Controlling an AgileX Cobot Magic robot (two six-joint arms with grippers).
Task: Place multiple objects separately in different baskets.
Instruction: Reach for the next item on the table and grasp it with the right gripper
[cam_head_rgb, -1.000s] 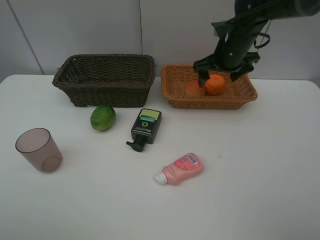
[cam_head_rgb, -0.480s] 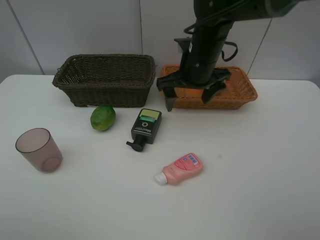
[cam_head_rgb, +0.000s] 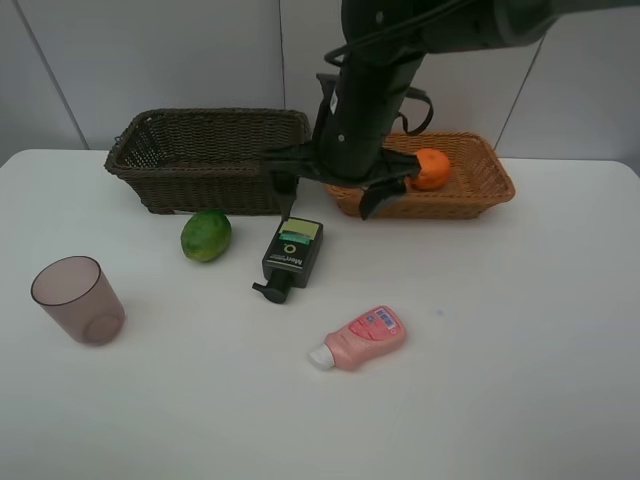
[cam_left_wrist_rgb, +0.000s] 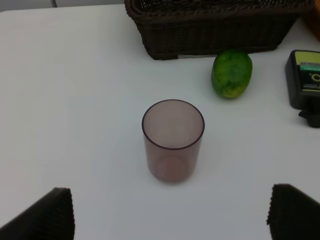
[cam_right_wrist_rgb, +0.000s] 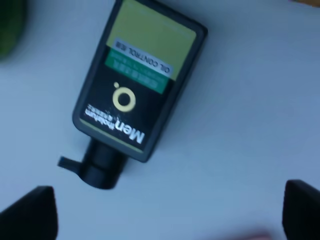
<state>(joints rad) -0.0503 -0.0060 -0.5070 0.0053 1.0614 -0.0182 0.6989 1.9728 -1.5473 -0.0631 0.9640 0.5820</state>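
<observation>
While the right gripper (cam_head_rgb: 327, 197) is hovering, jaws wide apart, above the pump bottle (cam_head_rgb: 291, 254) mid-frame, it should be descending squarely across the body.

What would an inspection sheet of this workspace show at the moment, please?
Surface: white table, no spills visible.
Job's things: orange inside tan basket; dark basket shows nothing inside; lime, pump bottle and pink bottle lying on the table; cup upright.
Clutter: nothing seen.
Grippers: right gripper open above the pump bottle; left gripper open, facing the cup.
Cables: dark cable looping beside the right arm.
Surroundings: pale wall panels.
</observation>
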